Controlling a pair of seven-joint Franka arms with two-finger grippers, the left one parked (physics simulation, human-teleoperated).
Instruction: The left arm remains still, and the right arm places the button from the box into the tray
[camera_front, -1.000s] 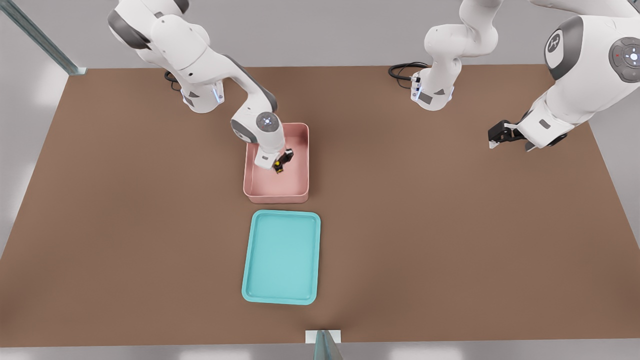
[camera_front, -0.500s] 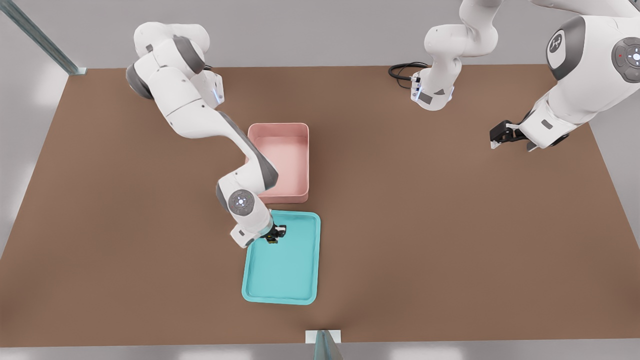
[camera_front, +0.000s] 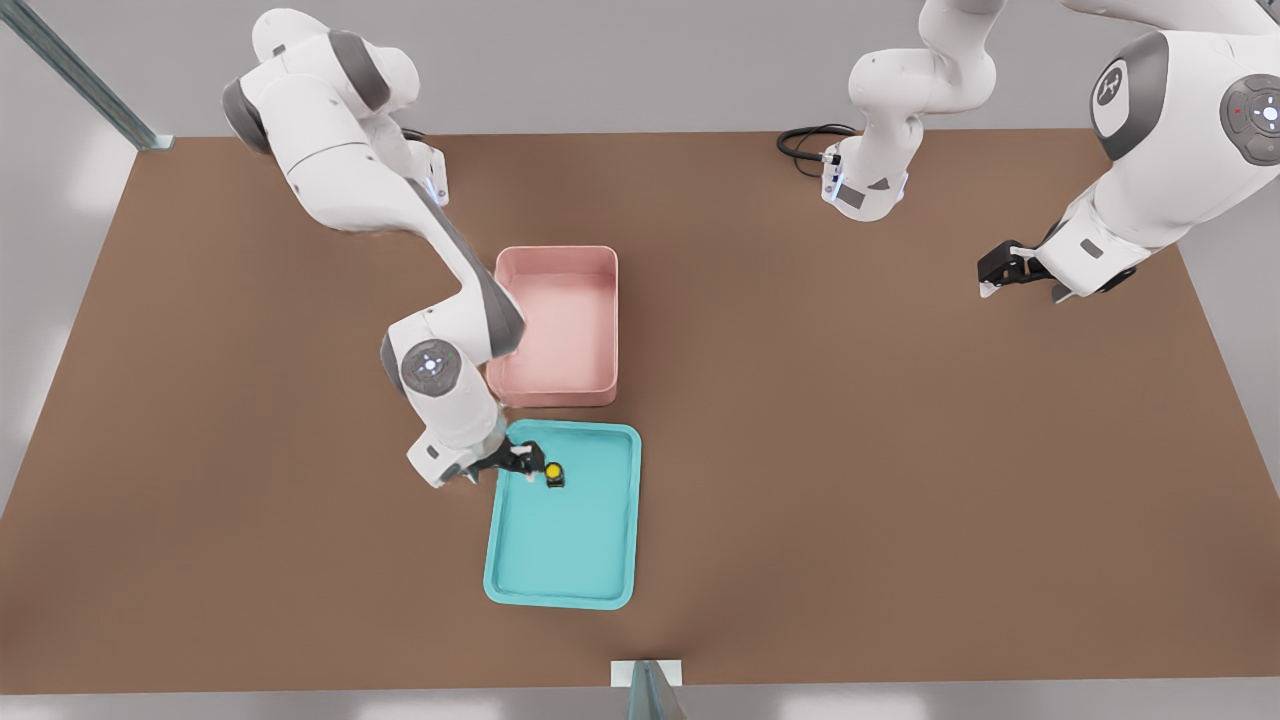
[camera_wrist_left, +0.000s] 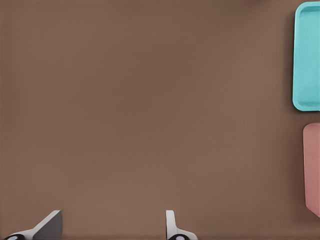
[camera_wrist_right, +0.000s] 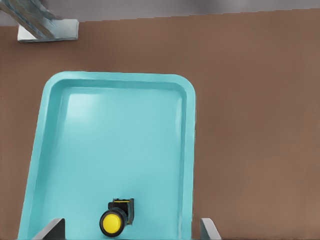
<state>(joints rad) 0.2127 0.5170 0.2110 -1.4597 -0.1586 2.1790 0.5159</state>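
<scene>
the button (camera_front: 553, 472) lay in the tray (camera_front: 590, 590) near twelve o'clock, free of the gripper (camera_front: 522, 461), whose fingers were spread, so the job looked nearly done.

The button (camera_front: 553, 472) is lying in the tray (camera_front: 580, 560) near its 12 o'clock edge, the gripper (camera_front: 522, 460) hovering just beside it, fingers spread.

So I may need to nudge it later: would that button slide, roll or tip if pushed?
The button lies in the tray, free of the open gripper. Its blocky black body probably resists rolling. The round yellow cap might let it rock. The smooth-looking tray floor suggests it would slide.
</scene>
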